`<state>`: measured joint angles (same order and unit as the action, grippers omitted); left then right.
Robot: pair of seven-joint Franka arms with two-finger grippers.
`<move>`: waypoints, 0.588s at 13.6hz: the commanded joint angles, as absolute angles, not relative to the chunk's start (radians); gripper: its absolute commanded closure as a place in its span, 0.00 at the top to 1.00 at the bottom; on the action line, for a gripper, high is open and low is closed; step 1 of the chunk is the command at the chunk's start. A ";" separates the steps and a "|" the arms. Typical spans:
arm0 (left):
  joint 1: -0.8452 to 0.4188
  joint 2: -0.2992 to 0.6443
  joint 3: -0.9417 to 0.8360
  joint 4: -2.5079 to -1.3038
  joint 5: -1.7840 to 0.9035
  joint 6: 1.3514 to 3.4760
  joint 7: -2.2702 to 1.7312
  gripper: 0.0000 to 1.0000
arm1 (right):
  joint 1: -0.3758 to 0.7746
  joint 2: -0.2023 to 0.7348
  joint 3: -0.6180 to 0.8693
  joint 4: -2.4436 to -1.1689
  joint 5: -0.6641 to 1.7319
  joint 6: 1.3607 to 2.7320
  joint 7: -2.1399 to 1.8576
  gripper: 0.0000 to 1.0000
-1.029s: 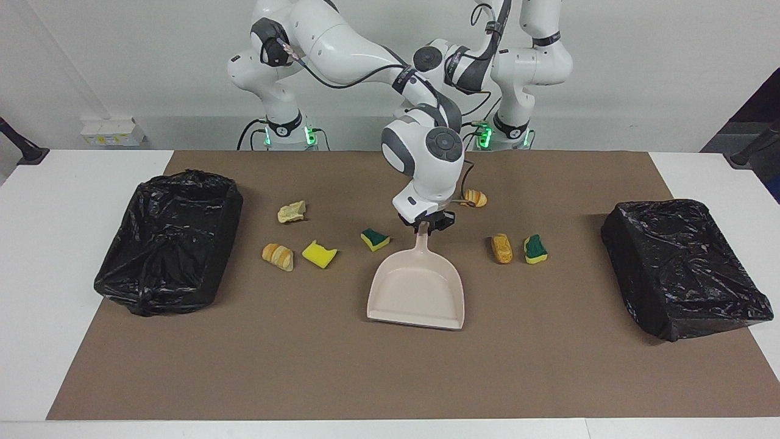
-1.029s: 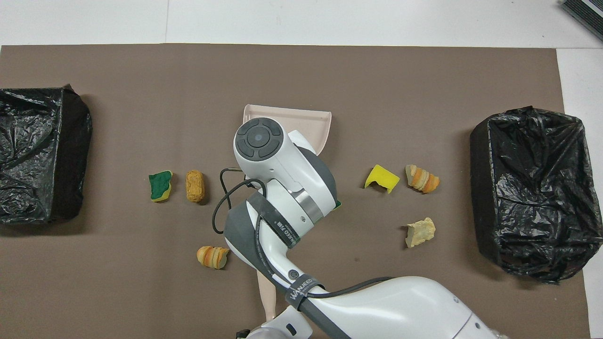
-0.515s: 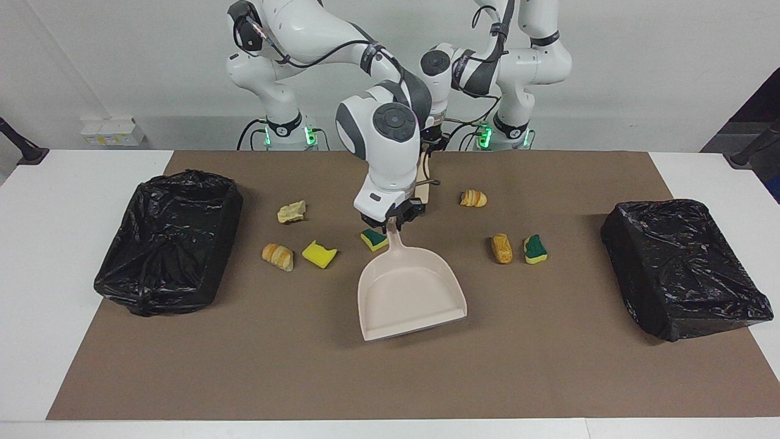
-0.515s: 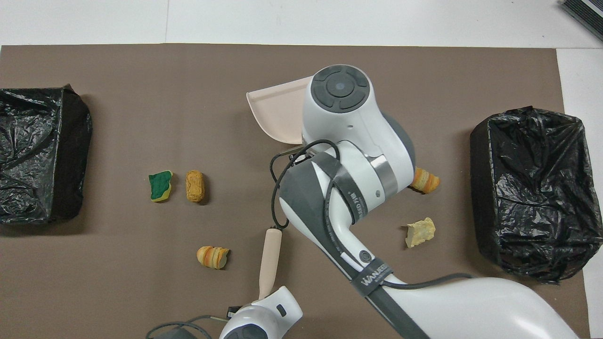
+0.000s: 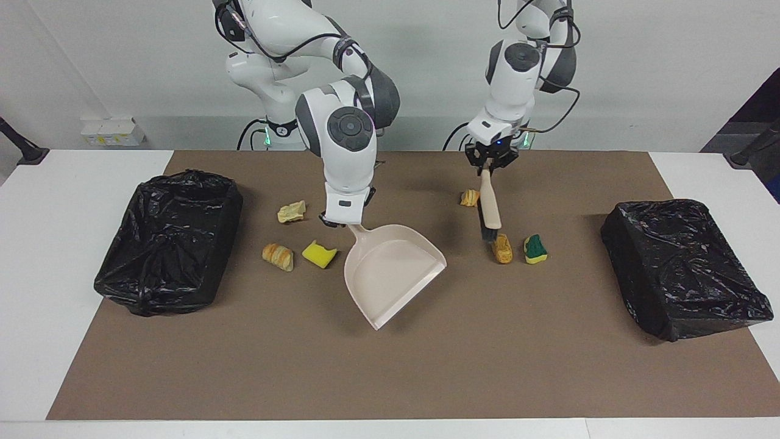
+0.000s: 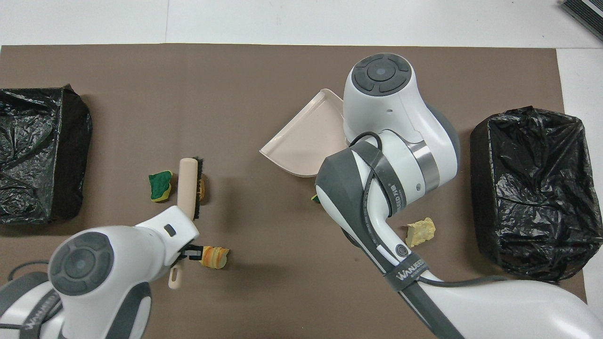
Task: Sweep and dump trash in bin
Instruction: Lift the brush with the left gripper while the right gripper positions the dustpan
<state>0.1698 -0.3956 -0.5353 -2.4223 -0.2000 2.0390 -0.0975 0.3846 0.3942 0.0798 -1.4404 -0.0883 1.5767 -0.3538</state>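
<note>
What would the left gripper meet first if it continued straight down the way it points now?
The left gripper is shut on the brush, which slants down to the orange-tan lump. The bristles seem to meet that lump first, then the brown mat, though depth is unclear.

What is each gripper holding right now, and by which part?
The right gripper holds the dustpan by its handle. The left gripper holds the brush by its handle's end.

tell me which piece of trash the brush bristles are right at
The orange-tan bread lump beside the green-topped sponge, toward the left arm's end. The brush tip reaches it; every other piece lies clear of the bristles.
</note>
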 commanded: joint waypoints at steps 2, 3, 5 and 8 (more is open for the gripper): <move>0.167 -0.188 -0.335 -2.283 -0.062 2.036 -0.002 0.00 | 0.393 0.292 0.089 -1.601 -0.149 1.618 -0.619 0.00; 0.151 -0.155 -0.275 -2.267 -0.007 2.043 0.005 0.00 | 0.393 0.281 0.089 -1.620 -0.158 1.634 -0.667 0.00; 0.112 -0.101 -0.183 -2.267 0.052 2.065 0.017 0.00 | 0.419 0.259 0.089 -1.661 -0.184 1.654 -0.702 0.00; 0.098 -0.069 -0.123 -2.284 0.054 2.077 0.031 0.00 | 0.494 0.242 0.089 -1.715 -0.296 1.692 -0.721 0.00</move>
<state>0.1374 -0.0835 -0.1504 -2.2870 0.0306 2.0705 0.0347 0.4505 0.2923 0.0845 -1.6358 -0.2357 1.6445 -0.6973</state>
